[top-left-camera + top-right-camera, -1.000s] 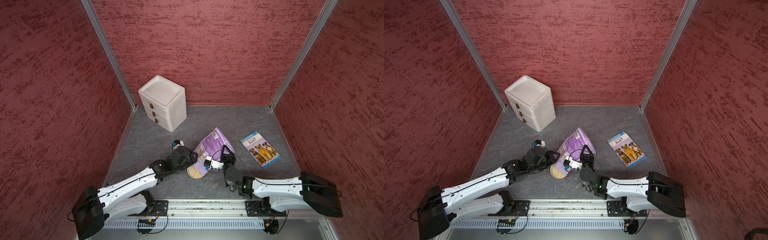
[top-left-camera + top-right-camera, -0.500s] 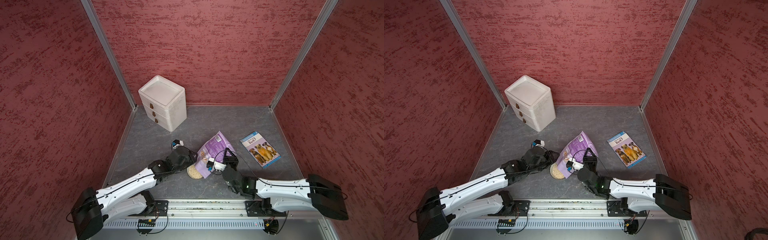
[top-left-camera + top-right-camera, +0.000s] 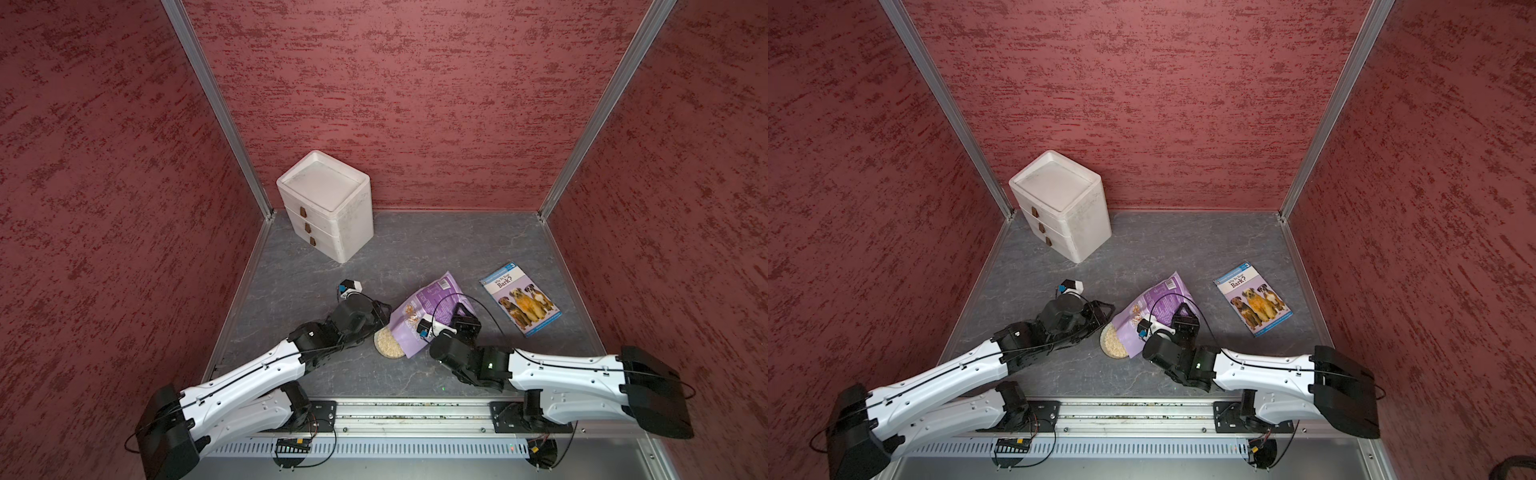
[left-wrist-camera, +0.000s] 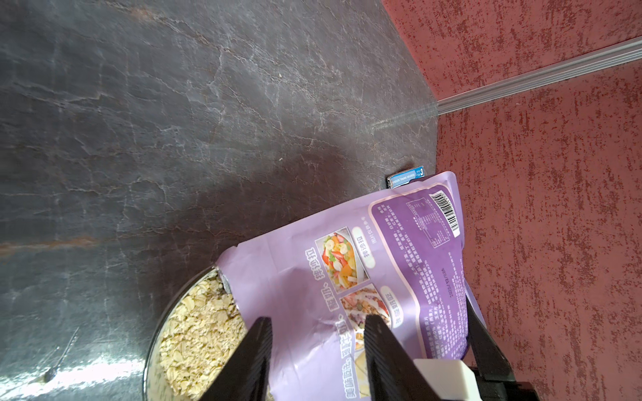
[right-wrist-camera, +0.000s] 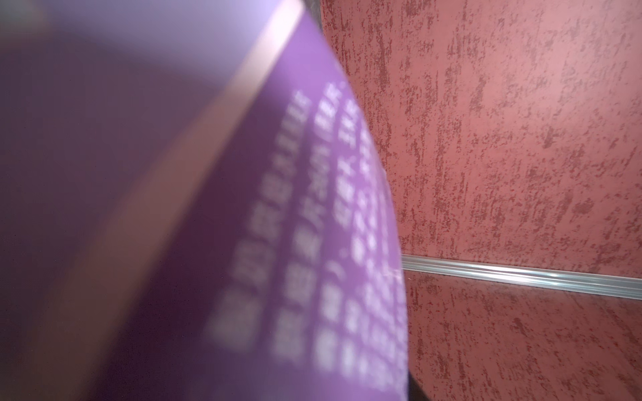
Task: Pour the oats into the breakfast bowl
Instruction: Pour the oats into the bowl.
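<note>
over the breakfast bowl (image 4: 150,347), oats pouch (image 3: 419,305) farther across than before, tight in right gripper (image 3: 455,313); left gripper (image 4: 318,321) hold unclear

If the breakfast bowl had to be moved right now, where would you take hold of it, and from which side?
Probably the bowl by its rim, pinched from above on the bare side away from the pouch: it is round, low and full of oats, and the tilted pouch overhangs the opposite edge.

"Bark?" and "3" on blue book (image 3: 519,301), "拌沙拉" on purple pouch (image 4: 295,295)
</note>
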Available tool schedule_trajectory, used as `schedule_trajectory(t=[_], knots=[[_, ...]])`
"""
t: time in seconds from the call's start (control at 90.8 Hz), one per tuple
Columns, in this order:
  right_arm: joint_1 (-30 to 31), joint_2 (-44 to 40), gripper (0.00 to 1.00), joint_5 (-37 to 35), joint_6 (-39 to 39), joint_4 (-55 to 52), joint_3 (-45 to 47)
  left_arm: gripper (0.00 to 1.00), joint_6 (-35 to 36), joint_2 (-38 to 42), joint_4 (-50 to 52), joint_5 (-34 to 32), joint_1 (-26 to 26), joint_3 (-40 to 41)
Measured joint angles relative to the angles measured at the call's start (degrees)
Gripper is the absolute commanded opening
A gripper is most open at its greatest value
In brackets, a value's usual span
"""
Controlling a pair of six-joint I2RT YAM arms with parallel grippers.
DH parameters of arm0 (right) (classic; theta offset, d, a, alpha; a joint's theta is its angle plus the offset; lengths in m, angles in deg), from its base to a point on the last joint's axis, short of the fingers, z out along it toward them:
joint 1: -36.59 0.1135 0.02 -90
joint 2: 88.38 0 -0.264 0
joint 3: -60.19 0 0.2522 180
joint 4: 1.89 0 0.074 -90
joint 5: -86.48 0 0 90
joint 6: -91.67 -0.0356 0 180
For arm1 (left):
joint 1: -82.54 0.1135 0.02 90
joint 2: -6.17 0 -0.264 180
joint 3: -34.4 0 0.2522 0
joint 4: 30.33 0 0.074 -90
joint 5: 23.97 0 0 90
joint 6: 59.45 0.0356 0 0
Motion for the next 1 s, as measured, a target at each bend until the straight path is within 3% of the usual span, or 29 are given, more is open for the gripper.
schedule_trajectory(t=[1.003], knots=[[-3.7, 0.9, 0.00, 8.6, -20.7, -12.6, -3.7, 0.49, -2.0, 3.9, 7.4, -5.0, 0.8, -2.8]])
